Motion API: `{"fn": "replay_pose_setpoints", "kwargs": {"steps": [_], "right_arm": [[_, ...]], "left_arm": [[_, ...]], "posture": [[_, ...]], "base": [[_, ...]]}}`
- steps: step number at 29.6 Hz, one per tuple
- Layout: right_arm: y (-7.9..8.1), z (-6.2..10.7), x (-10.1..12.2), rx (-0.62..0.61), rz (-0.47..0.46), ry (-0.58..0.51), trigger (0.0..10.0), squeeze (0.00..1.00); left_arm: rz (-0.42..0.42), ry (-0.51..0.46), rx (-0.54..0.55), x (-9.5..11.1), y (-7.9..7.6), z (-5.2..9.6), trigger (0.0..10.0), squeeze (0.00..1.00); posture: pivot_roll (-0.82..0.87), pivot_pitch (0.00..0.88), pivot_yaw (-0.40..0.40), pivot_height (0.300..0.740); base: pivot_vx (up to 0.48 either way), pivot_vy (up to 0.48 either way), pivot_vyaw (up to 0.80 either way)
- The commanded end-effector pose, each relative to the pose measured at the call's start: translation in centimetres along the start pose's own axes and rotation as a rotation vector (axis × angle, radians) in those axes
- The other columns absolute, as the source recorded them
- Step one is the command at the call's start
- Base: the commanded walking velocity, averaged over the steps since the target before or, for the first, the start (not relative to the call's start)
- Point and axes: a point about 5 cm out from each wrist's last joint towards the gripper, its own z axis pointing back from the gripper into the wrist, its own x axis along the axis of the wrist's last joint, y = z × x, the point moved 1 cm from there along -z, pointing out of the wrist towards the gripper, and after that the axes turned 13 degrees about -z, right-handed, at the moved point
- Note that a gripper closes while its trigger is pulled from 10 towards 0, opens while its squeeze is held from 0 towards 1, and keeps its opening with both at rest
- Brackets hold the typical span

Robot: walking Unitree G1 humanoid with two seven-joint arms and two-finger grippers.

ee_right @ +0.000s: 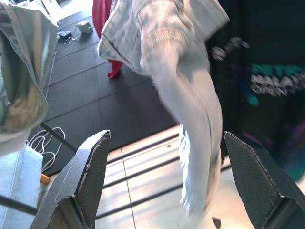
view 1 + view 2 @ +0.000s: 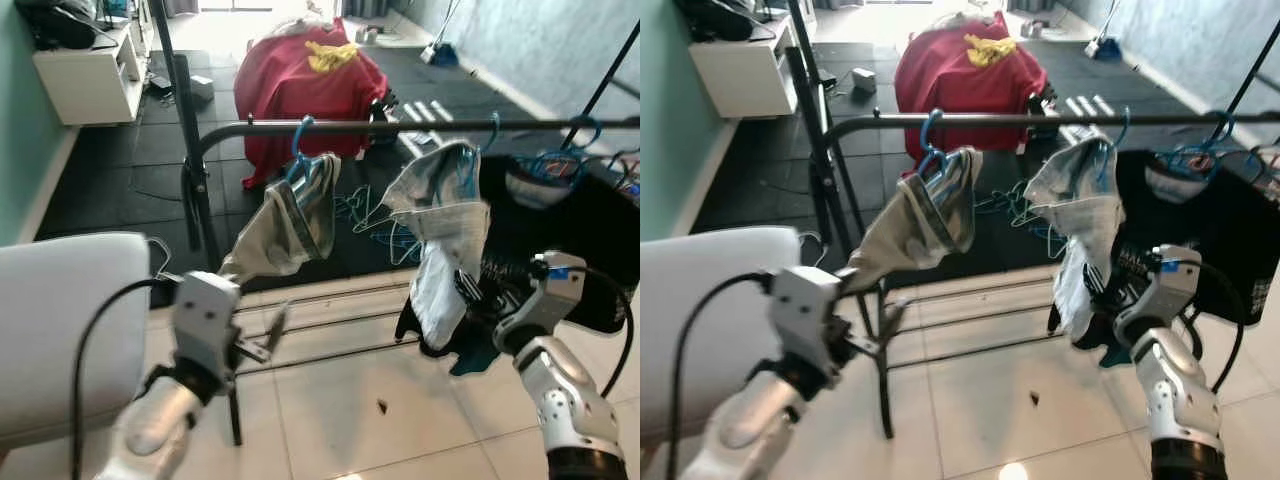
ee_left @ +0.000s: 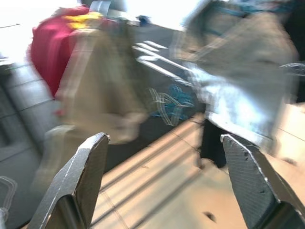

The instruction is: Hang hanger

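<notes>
— Where is the hanger sitting?
— Your blue hanger (image 2: 300, 150) is hanging on the rack rail (image 2: 380, 127), near its left end, carrying grey trousers (image 2: 290, 225).
— And the hands?
— Your left hand (image 3: 164, 183) and right hand (image 1: 167, 183) are both gaping wide, gripping nothing.

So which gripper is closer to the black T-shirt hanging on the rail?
Right. The right gripper is raised just in front of the black T-shirt, by its lower hem. The left gripper is off to the left, below the beige garment.
</notes>
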Motion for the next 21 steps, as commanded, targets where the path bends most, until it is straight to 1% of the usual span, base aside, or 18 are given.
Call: {"fn": "replay_pose_setpoints", "kwargs": {"steps": [1,4,5,6,7,8,10,11,12,13,15,16,17,19,20,21], "right_arm": [[-0.2,0.1,0.0,-0.005,-0.008,-0.002,10.0,0.00],[-0.1,0.1,0.0,-0.005,-0.008,-0.002,10.0,0.00],[-0.1,0.1,0.0,-0.004,-0.006,-0.002,10.0,0.00],[-0.1,0.1,0.0,0.001,-0.005,-0.002,10.0,0.00],[-0.1,0.1,0.0,0.001,-0.005,-0.002,10.0,0.00],[0.0,0.1,0.0,0.012,0.003,-0.002,10.0,0.00],[0.5,0.2,-0.1,0.046,0.044,0.006,10.0,0.00],[0.5,0.2,-0.1,0.046,0.044,0.006,10.0,0.00],[0.8,0.4,-0.1,0.070,0.073,0.013,10.0,0.00],[0.8,0.4,-0.1,0.070,0.073,0.013,10.0,0.00],[2.0,1.3,-0.4,0.157,0.157,0.038,10.0,0.00],[2.6,2.1,-0.8,0.195,0.220,0.058,10.0,0.00],[2.6,2.1,-0.8,0.195,0.220,0.058,10.0,0.00],[3.6,3.1,-1.7,0.238,0.284,0.086,10.0,0.00],[3.6,3.1,-1.7,0.238,0.284,0.086,10.0,0.00],[4.6,3.8,-2.4,0.272,0.306,0.106,10.0,0.00]], "left_arm": [[0.067,0.025,-0.007,-0.8,-1.0,-0.7,10.0,0.00],[0.079,0.027,-0.001,-0.8,-1.1,-1.0,10.0,0.00],[0.087,0.025,0.013,-0.8,-1.0,-1.4,10.0,0.00],[0.093,0.021,0.030,-0.7,-0.9,-1.9,10.0,0.00],[0.093,0.021,0.030,-0.7,-0.9,-1.9,10.0,0.00],[0.102,0.023,0.041,-0.8,-0.7,-2.3,10.0,0.00],[0.100,0.035,0.049,-1.2,-0.4,-3.0,10.0,0.00],[0.100,0.035,0.049,-1.2,-0.4,-3.0,10.0,0.00],[0.090,0.042,0.055,-1.4,-0.1,-3.1,10.0,0.00],[0.090,0.042,0.055,-1.4,-0.1,-3.1,10.0,0.00],[0.041,0.069,0.097,-1.9,1.1,-3.4,10.0,0.00],[0.018,0.091,0.134,-2.4,2.0,-3.4,10.0,0.00],[0.018,0.091,0.134,-2.4,2.0,-3.4,10.0,0.00],[-0.003,0.121,0.181,-3.2,3.3,-3.3,10.0,0.00],[-0.003,0.121,0.181,-3.2,3.3,-3.3,10.0,0.00],[-0.021,0.135,0.202,-3.5,4.0,-3.3,10.0,0.00]], "posture": [[-0.04,0.090,-0.075,0.740],[-0.04,0.090,-0.076,0.740],[-0.05,0.091,-0.075,0.740],[-0.05,0.090,-0.074,0.740],[-0.05,0.090,-0.074,0.740],[-0.05,0.089,-0.076,0.740],[-0.05,0.088,-0.082,0.740],[-0.05,0.088,-0.082,0.740],[-0.05,0.090,-0.079,0.740],[-0.05,0.090,-0.079,0.740],[-0.05,0.092,-0.083,0.740],[-0.06,0.093,-0.083,0.740],[-0.06,0.093,-0.083,0.740],[-0.07,0.093,-0.086,0.740],[-0.07,0.093,-0.086,0.740],[-0.07,0.093,-0.089,0.740]], "base": [[0.000,0.000,0.00],[0.000,0.000,0.00],[0.000,-0.307,0.00],[0.000,-0.428,0.00],[0.000,-0.428,0.00],[0.000,-0.435,0.00],[0.000,-0.429,0.00],[0.000,-0.431,0.00],[0.000,-0.431,0.00],[0.000,-0.431,0.00],[0.000,-0.431,0.00],[0.000,-0.431,0.00],[0.000,-0.431,0.00],[0.000,-0.431,0.00],[0.000,-0.431,0.00],[0.000,-0.435,0.00]]}}
